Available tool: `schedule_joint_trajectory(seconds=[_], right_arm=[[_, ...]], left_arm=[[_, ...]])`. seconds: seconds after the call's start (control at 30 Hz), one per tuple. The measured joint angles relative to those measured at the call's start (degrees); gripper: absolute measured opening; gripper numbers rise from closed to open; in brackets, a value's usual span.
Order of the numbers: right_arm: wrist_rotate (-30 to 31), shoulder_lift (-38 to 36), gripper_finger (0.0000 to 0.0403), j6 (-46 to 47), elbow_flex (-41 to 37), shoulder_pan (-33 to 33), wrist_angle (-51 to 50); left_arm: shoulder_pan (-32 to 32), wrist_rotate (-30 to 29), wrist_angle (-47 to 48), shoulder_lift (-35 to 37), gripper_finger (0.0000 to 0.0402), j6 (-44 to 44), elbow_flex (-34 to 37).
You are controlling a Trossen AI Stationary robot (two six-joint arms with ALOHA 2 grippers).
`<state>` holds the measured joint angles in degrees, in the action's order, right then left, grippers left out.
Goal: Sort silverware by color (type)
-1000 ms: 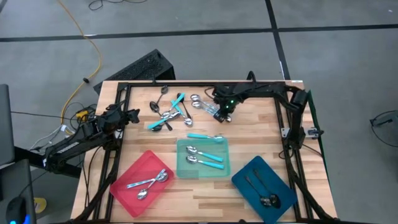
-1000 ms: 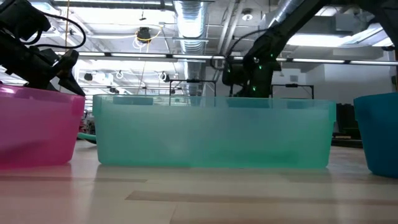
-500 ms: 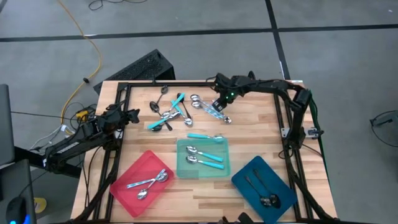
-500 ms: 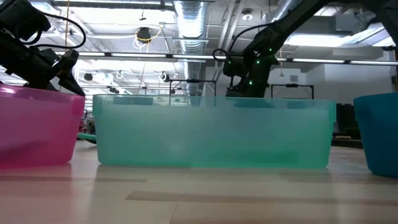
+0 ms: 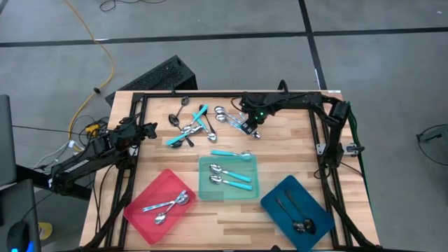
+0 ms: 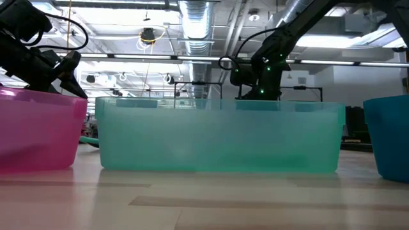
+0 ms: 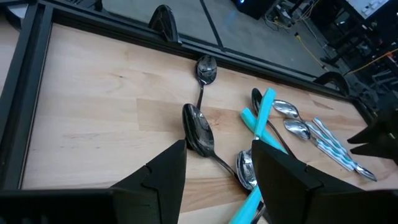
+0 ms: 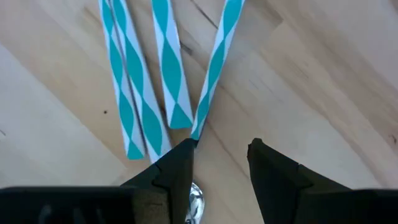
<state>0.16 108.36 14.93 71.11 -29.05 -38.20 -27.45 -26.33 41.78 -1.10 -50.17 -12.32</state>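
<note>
Several silver spoons with turquoise-and-white striped handles (image 5: 231,119) lie flat side by side at the table's far middle. My right gripper (image 5: 252,128) points down over the handles' free ends (image 8: 168,118), open (image 8: 221,146). Left of them lies a loose pile of dark, silver and turquoise-handled spoons (image 5: 187,126). One turquoise-handled spoon (image 5: 231,153) lies on the wood just beyond the teal tray (image 5: 254,189). My left gripper (image 5: 148,129) waits open (image 7: 219,146) at the left, facing a dark spoon (image 7: 199,127). My right gripper comes from above, pointing down. One fingertip (image 8: 185,152) stands at the free end of one striped handle (image 8: 198,130), which lies flat on the table. Whether the finger touches it, I cannot tell. Nothing lies between the two fingers.
The red tray (image 5: 140,220) at the near left holds silver spoons, the teal tray two turquoise-handled ones, the blue tray (image 5: 276,192) at the near right dark ones. A black frame (image 5: 210,94) borders the table. In the low view the teal tray's wall (image 6: 217,137) hides the spoons.
My right gripper swung a little toward the far edge, then came back toward the striped handles, its wrist turning slightly. It stays open. No spoon has moved.
</note>
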Motion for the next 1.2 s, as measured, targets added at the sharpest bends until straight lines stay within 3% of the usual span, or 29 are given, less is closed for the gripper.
schedule_joint_trajectory(seconds=[1.2], right_arm=[[0.2, 2.9, 0.0169, 1.7, -1.3, 2.2, 1.9]], left_arm=[[0.0, -0.5, 0.0, 0.0, 0.0167, -0.4, 0.0]])
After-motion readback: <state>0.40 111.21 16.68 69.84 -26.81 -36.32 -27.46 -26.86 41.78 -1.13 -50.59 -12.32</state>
